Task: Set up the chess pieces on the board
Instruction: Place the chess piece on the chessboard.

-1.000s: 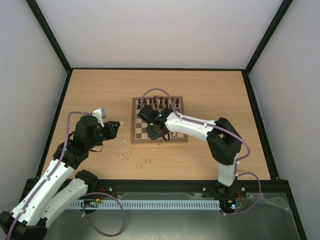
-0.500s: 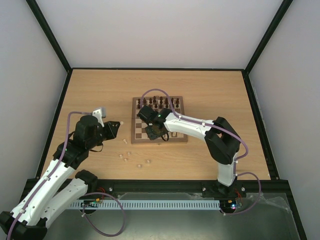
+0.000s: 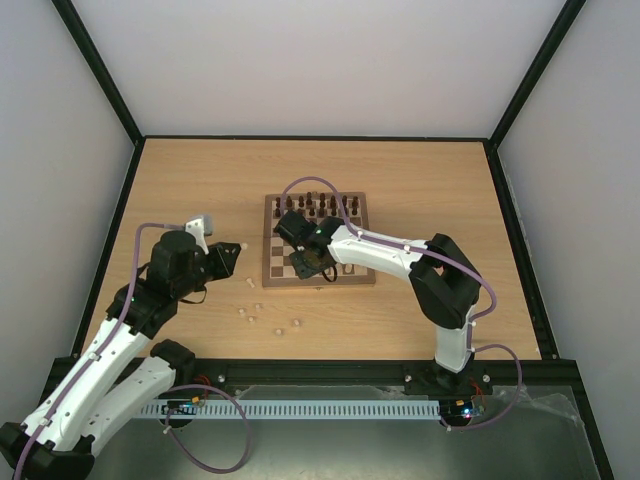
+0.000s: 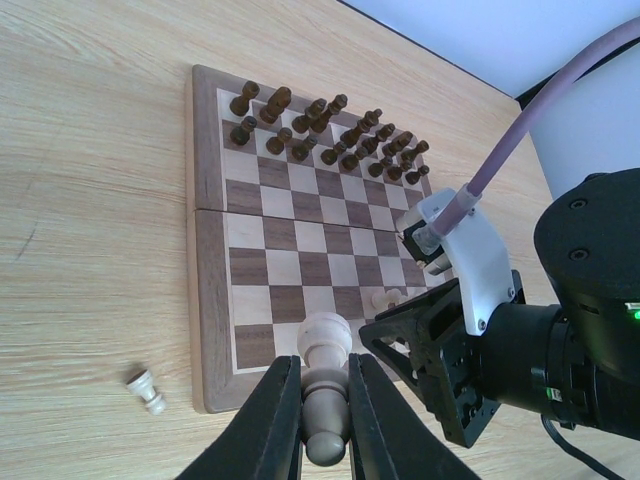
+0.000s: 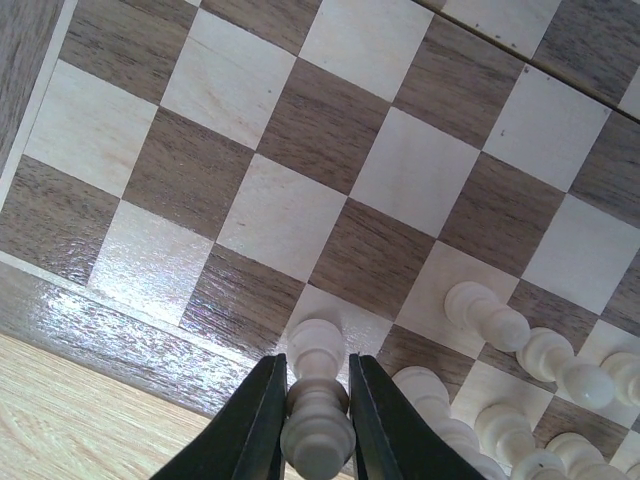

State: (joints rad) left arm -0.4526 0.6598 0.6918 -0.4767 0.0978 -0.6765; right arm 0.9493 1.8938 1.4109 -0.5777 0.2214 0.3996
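Two dark rows (image 4: 322, 115) on board (image 4: 250, 245) | left hand (image 4: 320, 395) holds pale piece (image 4: 326, 335)

Right tool (image 5: 317, 398) slightly farther left.

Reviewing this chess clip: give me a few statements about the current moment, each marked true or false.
1. The left hand is shut on a pale piece. True.
2. The dark pieces lie scattered off the board. False: they stand in two rows at its far end.
3. The right hand is over the board with a second pale piece between its fingers. True.
4. No pieces remain on the table. False: a loose pale piece lies beside the board.
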